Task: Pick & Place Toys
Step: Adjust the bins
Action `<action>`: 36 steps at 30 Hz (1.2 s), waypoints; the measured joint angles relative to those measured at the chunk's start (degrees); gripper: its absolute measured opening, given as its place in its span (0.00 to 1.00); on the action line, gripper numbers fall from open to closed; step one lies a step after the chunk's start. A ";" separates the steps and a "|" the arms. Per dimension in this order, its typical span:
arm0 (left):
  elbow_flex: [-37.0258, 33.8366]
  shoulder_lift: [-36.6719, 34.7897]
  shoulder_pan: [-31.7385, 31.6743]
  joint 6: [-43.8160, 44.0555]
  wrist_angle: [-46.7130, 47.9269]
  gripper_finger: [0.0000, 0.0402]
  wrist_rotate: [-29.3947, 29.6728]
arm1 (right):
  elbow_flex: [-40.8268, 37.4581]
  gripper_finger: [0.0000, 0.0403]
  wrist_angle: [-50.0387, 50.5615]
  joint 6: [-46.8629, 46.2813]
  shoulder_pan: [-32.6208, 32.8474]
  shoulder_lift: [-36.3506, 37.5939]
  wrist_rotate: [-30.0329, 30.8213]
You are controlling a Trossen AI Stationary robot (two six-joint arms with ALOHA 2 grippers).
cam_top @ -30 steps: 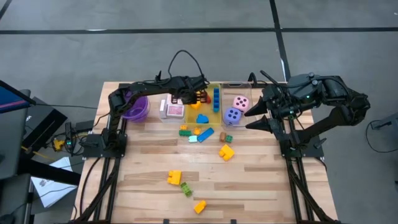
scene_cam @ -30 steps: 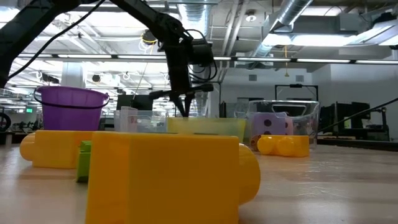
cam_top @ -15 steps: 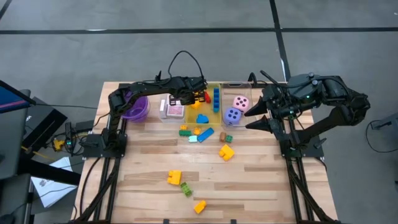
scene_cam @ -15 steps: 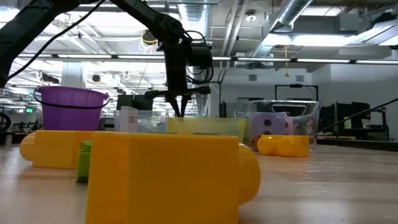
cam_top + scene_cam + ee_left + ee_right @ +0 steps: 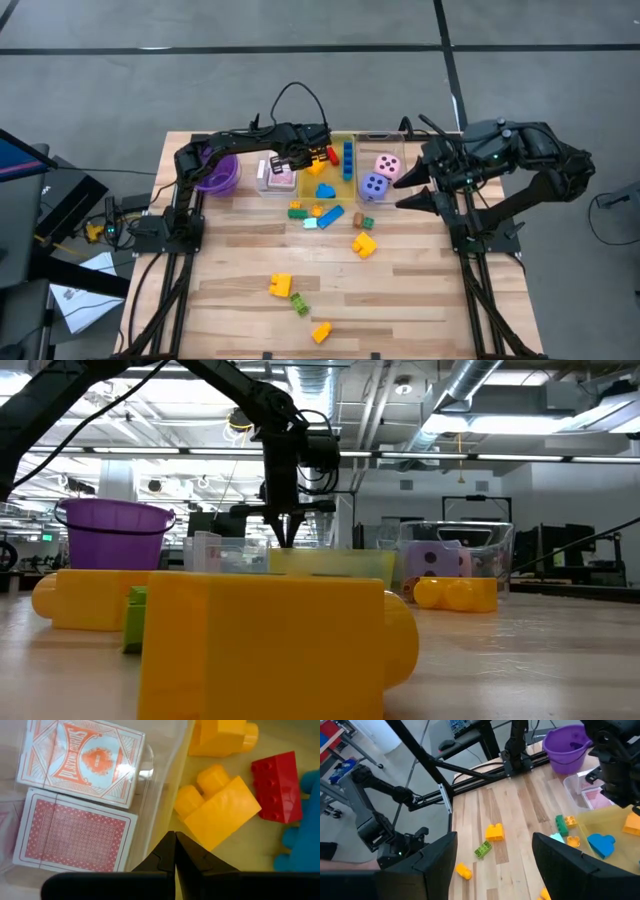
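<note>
Here the left pincer (image 5: 175, 851), its fingers pressed together and empty, hangs over the wall between the clear bin (image 5: 161, 785) of playing cards (image 5: 75, 836) and the yellow bin, with the yellow block (image 5: 220, 810) nearest it, lying slantwise just beyond its tips, while the right pincer (image 5: 408, 186) waits parted beside the dice.

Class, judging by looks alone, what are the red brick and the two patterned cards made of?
Red studded brick: seemingly hard moulded plastic, with a smooth, slightly glossy surface and crisp studs. Red-and-white patterned cards: probably coated paper, being flat, thin and printed.
</note>
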State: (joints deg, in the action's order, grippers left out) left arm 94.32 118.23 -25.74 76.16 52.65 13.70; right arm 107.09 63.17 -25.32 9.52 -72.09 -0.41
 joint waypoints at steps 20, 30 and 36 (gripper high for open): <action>0.00 -0.01 1.21 10.06 1.39 0.00 1.26 | 0.00 0.62 -0.01 -0.20 1.73 0.02 0.22; -0.04 0.00 1.59 17.67 1.39 0.00 1.59 | 0.00 0.62 -0.01 -0.17 1.73 0.02 0.22; -0.04 0.00 1.95 16.93 -2.34 0.00 3.58 | 0.00 0.62 0.15 -0.12 1.73 0.02 0.22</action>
State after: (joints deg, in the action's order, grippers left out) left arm 94.28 118.23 -23.79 93.09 50.32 17.29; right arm 107.09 63.32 -25.44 11.25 -72.07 -0.19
